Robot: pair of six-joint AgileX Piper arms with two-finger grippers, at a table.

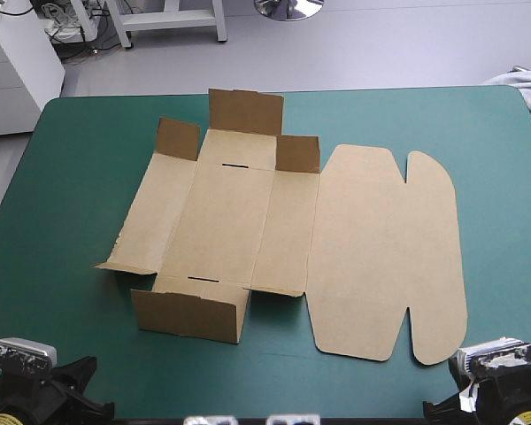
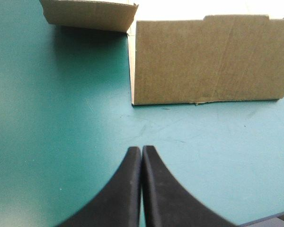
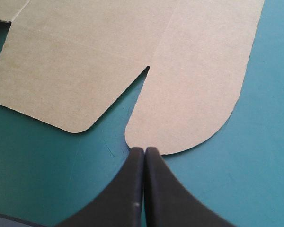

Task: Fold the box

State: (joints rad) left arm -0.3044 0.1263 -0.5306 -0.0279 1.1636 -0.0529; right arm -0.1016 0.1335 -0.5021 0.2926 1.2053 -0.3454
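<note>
Seeing left tool and right tool pinched together, empty, near the box. I reckon a blunt nudge just slides the box across the desk.

No writing, label, brand, number or sign can be read in any view. The box appears to be plain brown board on every face that shows.

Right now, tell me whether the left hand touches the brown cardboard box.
Apart. Left wrist view shows bare teal-green cover between the left hand and the brown cardboard box.
</note>
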